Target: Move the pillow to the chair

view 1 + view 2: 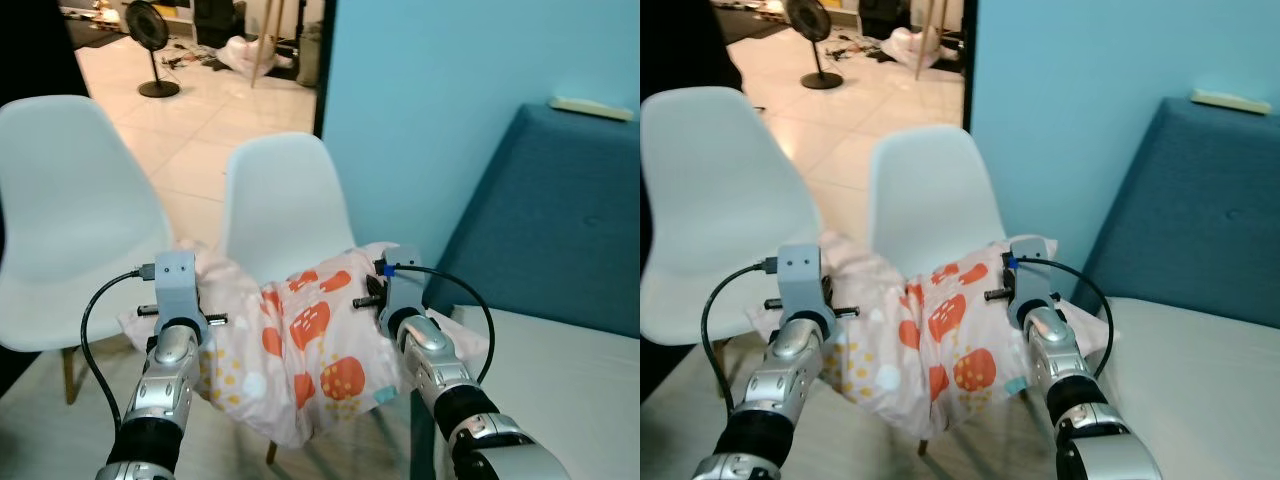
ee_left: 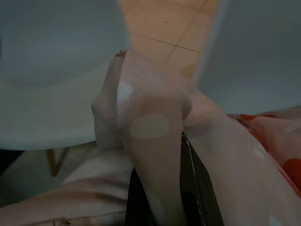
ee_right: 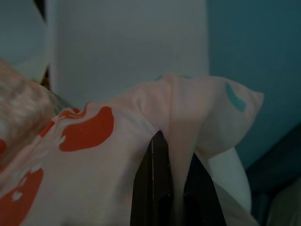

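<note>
Between both arms: pillow (image 1: 310,340), pink with red spots, sagging in middle. Left gripper (image 2: 160,155) fingers clamped on one bunched corner; right gripper (image 3: 171,155) pinching opposite corner. Pillow hangs over front of white chair (image 1: 285,195), seat hidden under fabric, so contact unclear. Second white chair (image 1: 70,200) beside, sofa (image 1: 560,220) to right. Step judged: carry nearly done, placement pending. Next: lower onto seat, part both grippers' fingers together, check pillow won't slide off front edge.
</note>
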`<state>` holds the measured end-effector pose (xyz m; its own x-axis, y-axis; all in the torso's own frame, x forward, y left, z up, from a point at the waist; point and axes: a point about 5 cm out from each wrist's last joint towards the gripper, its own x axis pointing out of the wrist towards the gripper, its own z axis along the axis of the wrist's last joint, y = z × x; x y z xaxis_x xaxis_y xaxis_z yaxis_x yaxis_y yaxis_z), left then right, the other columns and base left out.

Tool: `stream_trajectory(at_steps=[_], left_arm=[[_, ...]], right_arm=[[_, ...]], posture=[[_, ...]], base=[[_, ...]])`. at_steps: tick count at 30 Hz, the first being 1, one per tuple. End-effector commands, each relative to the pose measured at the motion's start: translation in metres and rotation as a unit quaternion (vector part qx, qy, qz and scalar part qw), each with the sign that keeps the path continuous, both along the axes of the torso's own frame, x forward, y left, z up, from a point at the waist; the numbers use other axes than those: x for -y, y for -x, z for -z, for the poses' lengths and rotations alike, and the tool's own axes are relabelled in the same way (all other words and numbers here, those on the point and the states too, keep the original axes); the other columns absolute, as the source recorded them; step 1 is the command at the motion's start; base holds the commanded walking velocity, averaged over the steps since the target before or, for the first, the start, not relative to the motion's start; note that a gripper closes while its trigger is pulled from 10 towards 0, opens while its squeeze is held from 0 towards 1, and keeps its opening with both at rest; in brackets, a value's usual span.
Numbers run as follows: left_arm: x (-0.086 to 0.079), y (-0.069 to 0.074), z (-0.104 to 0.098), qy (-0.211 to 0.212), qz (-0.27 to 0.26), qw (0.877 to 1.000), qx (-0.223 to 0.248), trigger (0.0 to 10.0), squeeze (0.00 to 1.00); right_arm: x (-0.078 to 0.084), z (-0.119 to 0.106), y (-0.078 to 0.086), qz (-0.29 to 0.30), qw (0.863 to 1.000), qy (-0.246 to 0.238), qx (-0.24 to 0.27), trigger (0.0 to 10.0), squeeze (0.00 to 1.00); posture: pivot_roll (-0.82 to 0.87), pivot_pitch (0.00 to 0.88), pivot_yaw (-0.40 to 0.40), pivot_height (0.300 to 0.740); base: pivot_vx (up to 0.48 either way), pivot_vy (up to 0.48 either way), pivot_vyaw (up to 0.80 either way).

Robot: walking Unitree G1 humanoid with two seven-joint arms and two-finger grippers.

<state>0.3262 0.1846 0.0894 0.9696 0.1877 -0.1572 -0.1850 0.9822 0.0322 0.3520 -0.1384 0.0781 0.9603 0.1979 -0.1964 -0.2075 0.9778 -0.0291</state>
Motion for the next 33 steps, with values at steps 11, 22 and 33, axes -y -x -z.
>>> stream_trajectory(at_steps=[11,22,33], left_arm=[[0.016,-0.007,-0.010,-0.012,0.033,0.999,0.026,10.0,0.00],[0.014,-0.004,-0.005,-0.007,0.022,1.000,0.018,10.0,0.00],[0.006,-0.002,-0.004,-0.009,0.002,1.000,0.016,10.0,0.00]], right_arm=[[0.011,-0.010,-0.005,0.030,0.999,0.015,0.026,10.0,0.00],[0.009,-0.009,-0.005,0.027,0.999,0.018,0.024,10.0,0.00],[0.007,-0.010,-0.005,0.021,0.999,0.026,0.031,10.0,0.00]], posture=[[-0.03,0.009,-0.068,0.720],[-0.03,0.014,-0.069,0.720],[-0.02,0.021,-0.072,0.720]], base=[[0.000,0.000,0.00],[0.000,-0.226,0.00],[0.000,0.000,0.00]])
